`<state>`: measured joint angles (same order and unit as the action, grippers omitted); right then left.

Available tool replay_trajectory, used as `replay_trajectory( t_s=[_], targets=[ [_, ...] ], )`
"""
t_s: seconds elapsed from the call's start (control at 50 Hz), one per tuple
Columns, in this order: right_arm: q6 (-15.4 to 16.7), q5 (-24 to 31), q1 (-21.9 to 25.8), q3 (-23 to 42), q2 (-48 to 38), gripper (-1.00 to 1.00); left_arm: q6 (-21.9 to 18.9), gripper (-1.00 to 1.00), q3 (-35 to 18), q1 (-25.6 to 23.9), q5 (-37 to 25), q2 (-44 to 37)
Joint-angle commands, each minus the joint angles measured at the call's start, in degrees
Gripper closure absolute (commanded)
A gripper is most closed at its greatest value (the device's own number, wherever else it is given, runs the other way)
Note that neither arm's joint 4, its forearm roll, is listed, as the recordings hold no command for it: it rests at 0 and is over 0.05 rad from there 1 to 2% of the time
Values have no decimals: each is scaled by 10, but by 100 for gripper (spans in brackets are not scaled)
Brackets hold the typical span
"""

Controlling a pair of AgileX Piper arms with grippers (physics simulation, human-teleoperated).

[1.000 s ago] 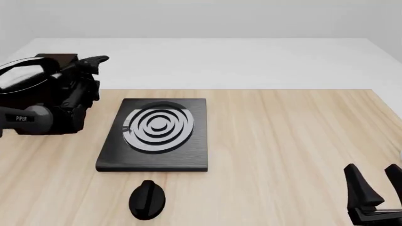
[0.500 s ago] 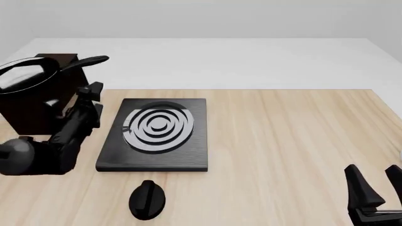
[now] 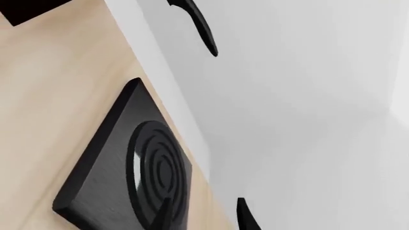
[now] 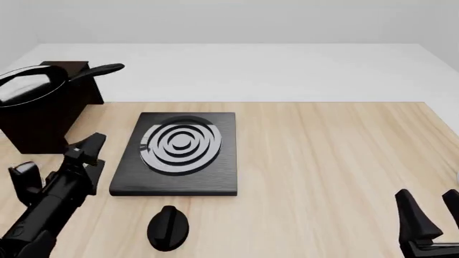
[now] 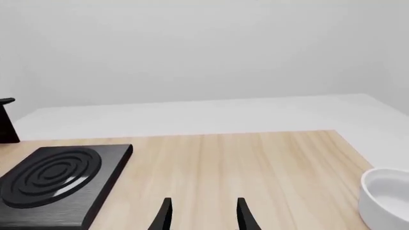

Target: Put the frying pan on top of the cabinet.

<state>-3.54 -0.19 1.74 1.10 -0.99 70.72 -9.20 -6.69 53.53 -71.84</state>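
Note:
The frying pan (image 4: 25,87) rests on the flat top of the dark cabinet (image 4: 44,121) at the table's far left. Its long handle (image 4: 100,70) sticks out to the right past the cabinet's edge. My left gripper (image 4: 85,148) is open and holds nothing. It hovers near the table's left front, well below and in front of the cabinet. In the left wrist view the pan handle (image 3: 198,24) and a cabinet corner (image 3: 32,10) show beyond the open left gripper (image 3: 204,215). My right gripper (image 4: 430,207) stands open and empty at the front right.
A flat black stove plate (image 4: 179,153) with silver rings lies left of the table's middle. A small black knob (image 4: 167,228) sits in front of it. In the right wrist view a white bowl (image 5: 386,201) stands at the right edge.
My left gripper has let go of the pan handle and drawn back down toward the front left. The pan stays on the cabinet. The right arm has barely moved.

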Motion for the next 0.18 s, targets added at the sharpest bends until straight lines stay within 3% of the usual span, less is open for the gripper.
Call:
replay_trajectory(
  t_s=[0.02,0.08,0.12,0.16,0.18],
  targets=[
    [3,5,3,2,9,-100,-17,-100,92,-9,-127,221],
    [4,4,3,2,9,-100,-23,-100,92,-3,-182,276],
    [3,3,-2,2,10,-100,-39,-100,92,-6,-285,376],
    [2,3,-2,3,10,-100,-42,-100,92,-12,-316,406],
    [4,0,-1,1,10,-100,-46,-100,92,-8,-376,464]
  ],
)
